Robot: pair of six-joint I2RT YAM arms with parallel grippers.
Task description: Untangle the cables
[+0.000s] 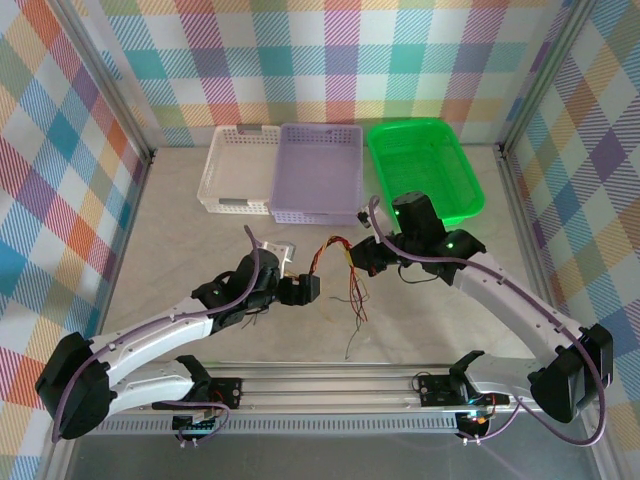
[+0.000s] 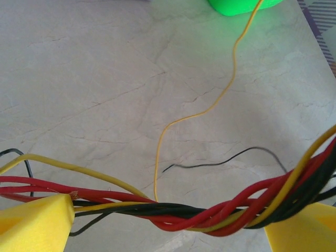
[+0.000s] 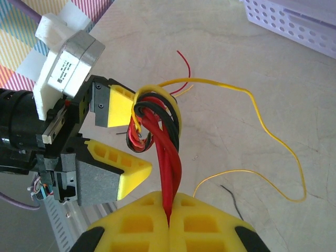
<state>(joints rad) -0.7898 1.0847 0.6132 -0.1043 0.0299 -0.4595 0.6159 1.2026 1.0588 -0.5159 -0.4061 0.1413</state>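
Three baskets on the tabletop [image 1: 190,250]: one white basket [image 1: 240,165], one purple basket [image 1: 318,170], one green basket [image 1: 425,170]. Two arms, the left arm [image 1: 150,335] and the right arm [image 1: 510,295], each ending in one tool: left tool [image 3: 128,139], right tool [image 3: 169,210]. One twisted bundle of cables [image 2: 210,215], in three colours: red, yellow, black; strands too tangled to count.

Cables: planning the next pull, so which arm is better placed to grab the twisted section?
Left, probably: the left gripper, open, straddles the twisted cables; the right gripper is shut on them, anchoring.
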